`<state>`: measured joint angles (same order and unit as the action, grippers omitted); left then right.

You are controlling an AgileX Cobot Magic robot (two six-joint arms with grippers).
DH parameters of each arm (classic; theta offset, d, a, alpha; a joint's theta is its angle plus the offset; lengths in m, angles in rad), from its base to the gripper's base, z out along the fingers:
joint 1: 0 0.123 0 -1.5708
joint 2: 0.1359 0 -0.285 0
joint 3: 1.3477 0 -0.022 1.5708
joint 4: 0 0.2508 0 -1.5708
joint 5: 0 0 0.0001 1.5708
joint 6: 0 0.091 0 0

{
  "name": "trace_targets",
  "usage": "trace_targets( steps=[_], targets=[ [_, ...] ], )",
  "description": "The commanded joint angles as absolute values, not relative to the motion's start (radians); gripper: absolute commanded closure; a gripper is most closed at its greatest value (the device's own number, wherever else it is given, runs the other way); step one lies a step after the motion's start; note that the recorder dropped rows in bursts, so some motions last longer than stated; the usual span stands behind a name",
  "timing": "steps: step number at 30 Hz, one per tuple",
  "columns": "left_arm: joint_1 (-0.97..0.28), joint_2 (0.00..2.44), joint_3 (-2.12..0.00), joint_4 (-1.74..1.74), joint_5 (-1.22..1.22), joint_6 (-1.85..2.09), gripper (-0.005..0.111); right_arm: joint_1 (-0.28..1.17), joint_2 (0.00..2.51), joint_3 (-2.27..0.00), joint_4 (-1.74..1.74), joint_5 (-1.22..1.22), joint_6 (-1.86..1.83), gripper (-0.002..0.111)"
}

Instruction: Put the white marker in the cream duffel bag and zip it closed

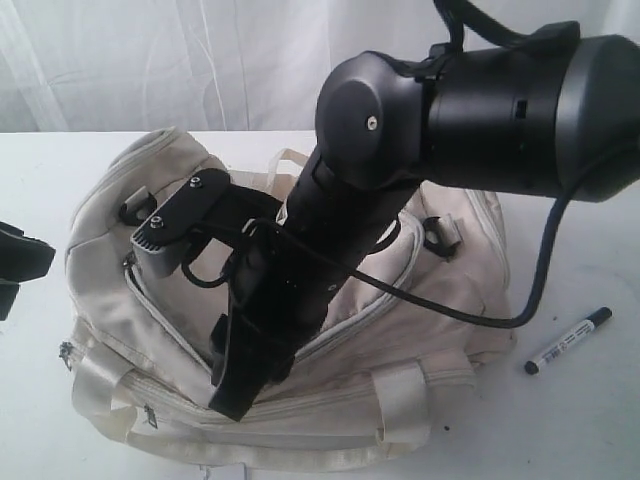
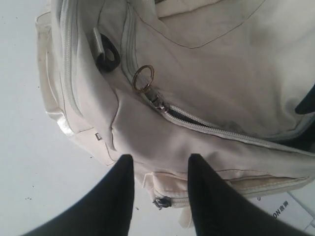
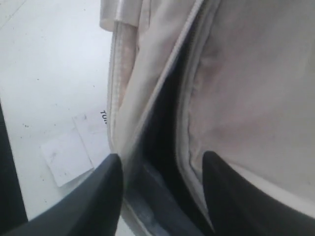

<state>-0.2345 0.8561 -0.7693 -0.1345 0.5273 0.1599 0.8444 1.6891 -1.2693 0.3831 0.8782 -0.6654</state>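
Cream duffel bag [image 1: 460, 255], one, white marker [image 1: 568, 340], one, left claw [image 2: 160, 161], right claw [image 3: 162, 158]

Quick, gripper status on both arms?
Left gripper: open above the end of the cream duffel bag, holding nothing.
Right gripper: open at the bag's unzipped opening, holding nothing.

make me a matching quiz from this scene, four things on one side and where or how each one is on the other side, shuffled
Things:
1 white marker
2 cream duffel bag
3 metal ring pull
4 right gripper

States:
a jaws apart at the bag's dark opening
b lying on the table, outside the bag
c partly unzipped
d on a zip slider near a black strap ring

Pairs: 1-b, 2-c, 3-d, 4-a
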Motion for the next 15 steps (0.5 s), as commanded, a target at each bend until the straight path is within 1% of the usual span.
trace_targets(
  steps=[1,5,15],
  targets=[
    [-0.231,0.849,-0.764,-0.156,0.528,0.158,0.066,0.849,1.714,-1.266,0.422,0.870,-0.677,0.061],
    [-0.231,0.849,-0.764,-0.156,0.532,0.158,0.066,0.849,1.728,-1.266,0.461,0.861,-0.701,0.061],
    [-0.231,0.849,-0.764,-0.158,0.530,0.158,0.066,0.849,1.712,-1.266,0.436,0.815,-0.704,0.061]
  ],
)
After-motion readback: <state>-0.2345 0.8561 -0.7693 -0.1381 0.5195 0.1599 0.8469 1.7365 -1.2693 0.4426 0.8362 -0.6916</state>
